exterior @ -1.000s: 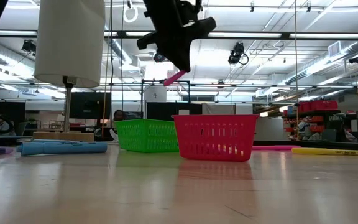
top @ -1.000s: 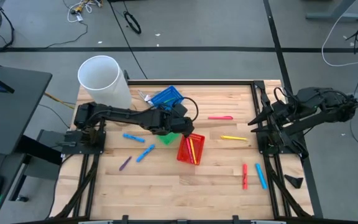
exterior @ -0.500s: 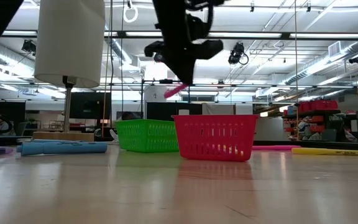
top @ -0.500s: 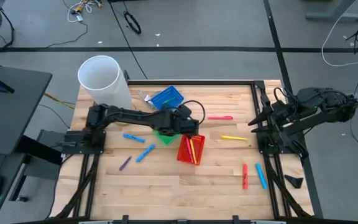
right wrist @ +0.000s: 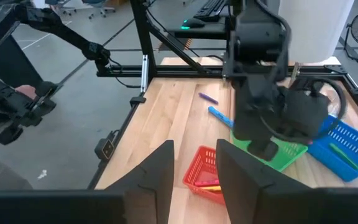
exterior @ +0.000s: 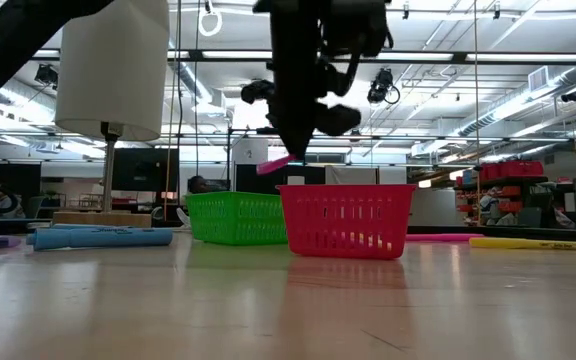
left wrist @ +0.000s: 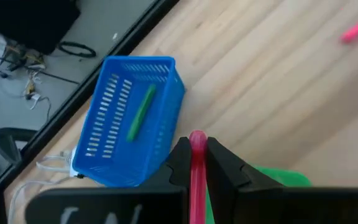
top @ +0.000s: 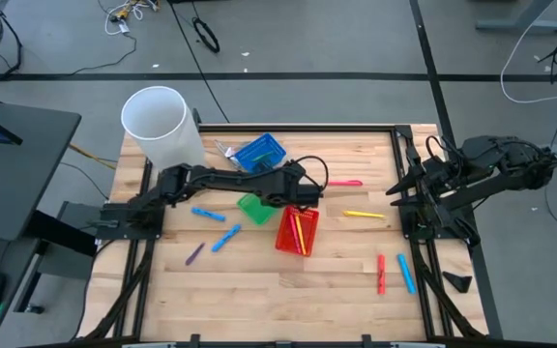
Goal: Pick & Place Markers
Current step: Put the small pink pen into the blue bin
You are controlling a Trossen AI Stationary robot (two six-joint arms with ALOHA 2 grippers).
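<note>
My left gripper (left wrist: pixel 197 151) is shut on a pink marker (exterior: pixel 273 163) and hangs over the table's middle, just above the red basket (top: pixel 296 232) and beside the green basket (top: pixel 253 208). The red basket holds a yellow marker (top: pixel 299 232). In the blue basket (left wrist: pixel 135 121) lies a green marker (left wrist: pixel 140 112). Other markers lie flat on the wood: pink (top: pixel 342 182), yellow (top: pixel 364 214), red (top: pixel 380 274), blue (top: pixel 406 273). My right gripper (right wrist: pixel 194 168) waits open at the right edge, high over the table. My left gripper pinches the pink marker between its two fingers (left wrist: pixel 219 163), and the marker lies along them. The marker's free end (left wrist: pixel 197 138) sticks out past the fingertips. The fingers slant down from the table's left side. The marker is lifted clear, tilted, above the baskets' rims.
A tall white cylinder (top: pixel 162 126) stands at the far left corner. Two blue markers (top: pixel 204 214) (top: pixel 225 238) and a purple one (top: pixel 193 254) lie on the left half. Bare wood lies along the near edge.
My left gripper has moved toward the table's right edge and down, tipping further downward, still shut on the pink marker. The marker has come down with it, from well above the baskets to just over the red basket's rim.
</note>
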